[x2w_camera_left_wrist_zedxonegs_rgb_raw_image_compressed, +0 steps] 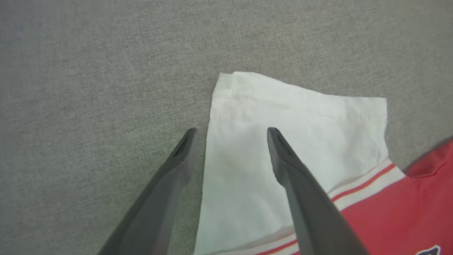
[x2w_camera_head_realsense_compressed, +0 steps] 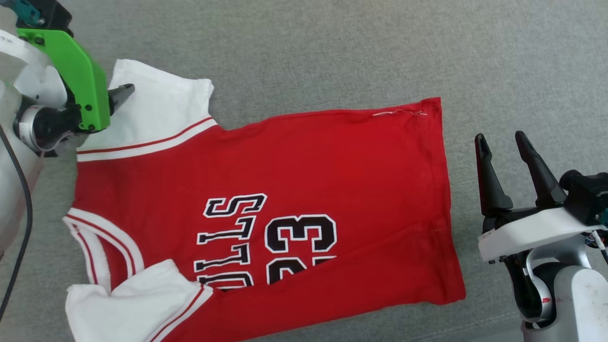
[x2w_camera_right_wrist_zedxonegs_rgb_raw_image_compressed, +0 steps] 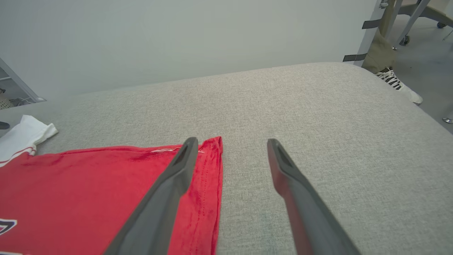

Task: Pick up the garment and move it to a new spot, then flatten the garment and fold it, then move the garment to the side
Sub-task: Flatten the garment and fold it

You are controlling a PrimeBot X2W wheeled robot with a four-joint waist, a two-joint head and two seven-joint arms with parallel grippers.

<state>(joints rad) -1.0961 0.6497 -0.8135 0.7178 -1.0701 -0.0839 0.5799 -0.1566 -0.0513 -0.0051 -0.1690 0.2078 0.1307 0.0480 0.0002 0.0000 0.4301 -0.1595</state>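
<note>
Jaws stand apart on both arms, nothing held in either. Left jaws hang over the far-left corner of a red jersey-style shirt w/ white short sleeves, laid front-up on a grey woven-fabric surface, neck to the left, hem to the right. From the left wrist, the two long dark fingers straddle the outer edge of the far white sleeve: one over the cloth, the other over bare grey fabric. Whether either tip touches can't be told. A bright green plastic bracket on that arm shows top left in the head view.

Far sleeve lies spread flat. Near white sleeve is folded in over the chest, w/ the body's folded-over red near side covering the near end of the black, white-outlined lettering, which runs sideways beside a matching "23". White-and-red striped trim rims the neck & armholes. A loose white thread marks the far hem corner.

Right jaws sit just right of the hem, off the shirt, w/ dark fingers pointing far over bare grey. From the right wrist, one finger crosses in front of the far hem corner, the other over plain fabric. Bkgd: pale wall & a person's foot in a white, black-striped shoe on the floor, far right. Thin black cable runs down the left edge.
</note>
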